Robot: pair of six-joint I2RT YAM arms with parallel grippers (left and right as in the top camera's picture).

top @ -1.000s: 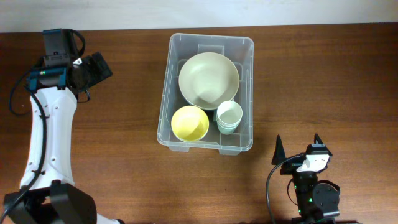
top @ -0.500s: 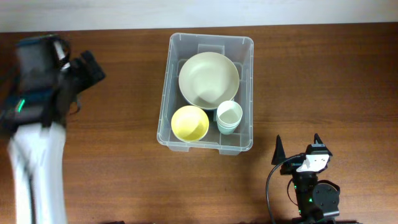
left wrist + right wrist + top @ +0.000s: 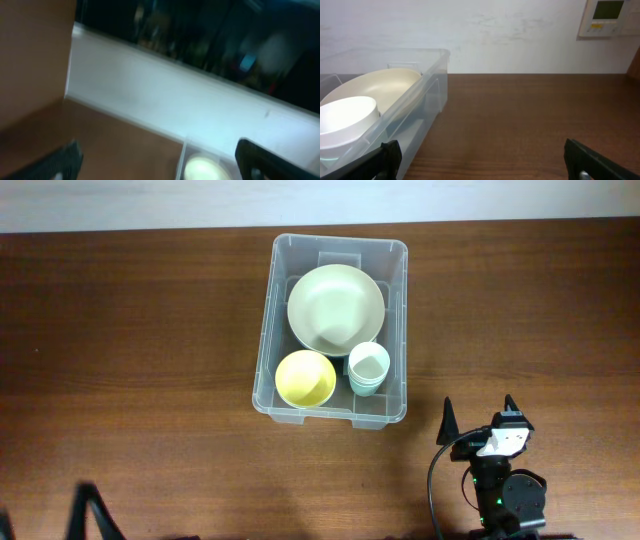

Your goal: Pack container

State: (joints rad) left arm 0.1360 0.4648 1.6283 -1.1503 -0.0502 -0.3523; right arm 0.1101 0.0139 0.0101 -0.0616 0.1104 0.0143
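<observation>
Nearest, at the right front of the tabletop (image 3: 150, 330): right fingers (image 3: 447, 420), spread apart, holding nothing. Left fingers (image 3: 262, 159), much blurred in the wrist view, also parted and empty. Further, in the middle: the container (image 3: 340, 243), upright. Inside, at its near end, yellow bowl (image 3: 305, 378) beside pale cup (image 3: 368, 366); just behind these, large pale green bowl (image 3: 335, 302).

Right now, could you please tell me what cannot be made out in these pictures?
Left arm: overhead, cut off by the bottom edge; only a dark smear shows.
Container: left wrist view, motion blur leaves only a pale outline.
Yellow bowl: absent from the right wrist view, apparently past its left edge.
Cups: overhead, the stack's count is hidden from above; the right wrist view crops it.
</observation>
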